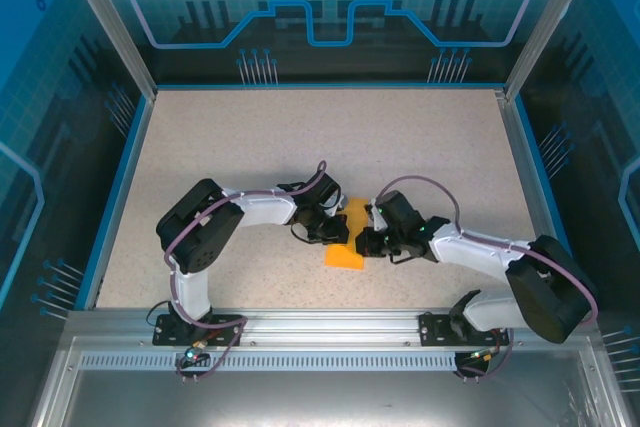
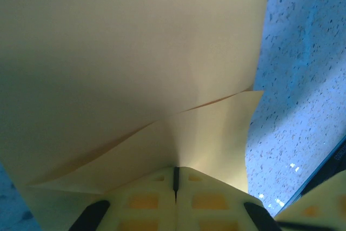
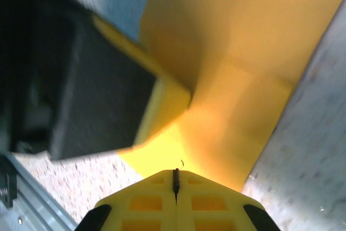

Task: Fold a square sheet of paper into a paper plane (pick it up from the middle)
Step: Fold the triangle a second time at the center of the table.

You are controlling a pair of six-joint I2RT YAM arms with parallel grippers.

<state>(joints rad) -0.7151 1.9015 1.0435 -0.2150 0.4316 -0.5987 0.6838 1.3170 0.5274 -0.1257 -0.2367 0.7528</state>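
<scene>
A speckled beige table (image 1: 300,147) sits inside a blue-walled enclosure (image 1: 330,7), with a grey metal rail (image 1: 330,332) running along its near edge. Two white and black robot arms are bolted to that rail: the left arm (image 1: 200,232) bends in from the left and the right arm (image 1: 500,257) from the right. They meet just in front of the table's middle. The left gripper (image 1: 335,227) and the right gripper (image 1: 368,239) face each other there, very close together. Between them is the sheet of paper (image 1: 348,247), orange and creased, with one folded layer lying over another. In the left wrist view, the left gripper (image 2: 175,174) has its yellow fingers pressed together on an edge of the sheet of paper (image 2: 135,52), which fans out above them. In the right wrist view, the right gripper (image 3: 175,174) is likewise shut, but above the sheet of paper (image 3: 238,52), and the left gripper (image 3: 97,96) looms black and yellow just beside it. I cannot tell whether the paper touches the table.
</scene>
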